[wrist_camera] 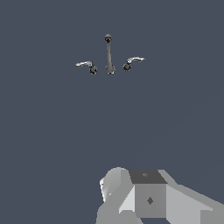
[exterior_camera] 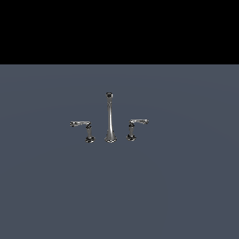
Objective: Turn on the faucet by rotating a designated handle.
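Note:
The faucet (exterior_camera: 110, 119) is a tiny chrome set on the grey floor: a tall thin spout with a dark tip between two short levers. The handle (exterior_camera: 138, 123) is the lever on the exterior view's right, with the shorter arm and a stubby dark post. Its twin (exterior_camera: 80, 124) stands on the left with a longer arm. In the wrist view the faucet (wrist_camera: 109, 54) and the handle (wrist_camera: 134, 60) are small and far off. Only grey blocks of my gripper (wrist_camera: 148, 197) show in the wrist view, well short of the faucet. Its fingers do not show. The gripper is out of the exterior view.
Plain grey floor (exterior_camera: 119, 186) lies all around the faucet. A black band fills the top of the exterior view.

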